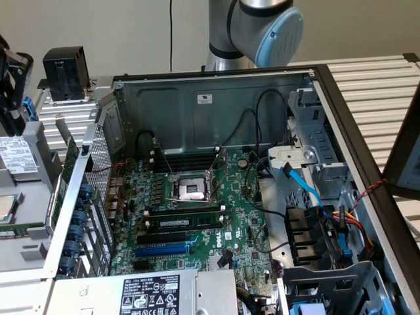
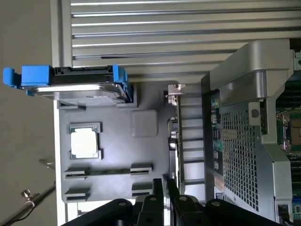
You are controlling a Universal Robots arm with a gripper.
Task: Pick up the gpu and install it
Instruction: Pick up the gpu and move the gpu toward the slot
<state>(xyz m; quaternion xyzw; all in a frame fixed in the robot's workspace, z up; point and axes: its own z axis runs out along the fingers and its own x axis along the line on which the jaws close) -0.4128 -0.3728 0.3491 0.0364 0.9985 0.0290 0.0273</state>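
Gpu, one, seen upright on edge beside gray tray; one drive, one chip counted on tray; gripper state cannot be told.

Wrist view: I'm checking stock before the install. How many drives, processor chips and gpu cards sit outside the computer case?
Drive in blue caddy: 1
Processor chip: 1
gpu: 1
Total: 3

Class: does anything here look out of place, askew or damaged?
Nothing looks damaged or spilled. One oddity: the CPU socket in the case seems empty, while a processor chip lies in the grey tray outside it.
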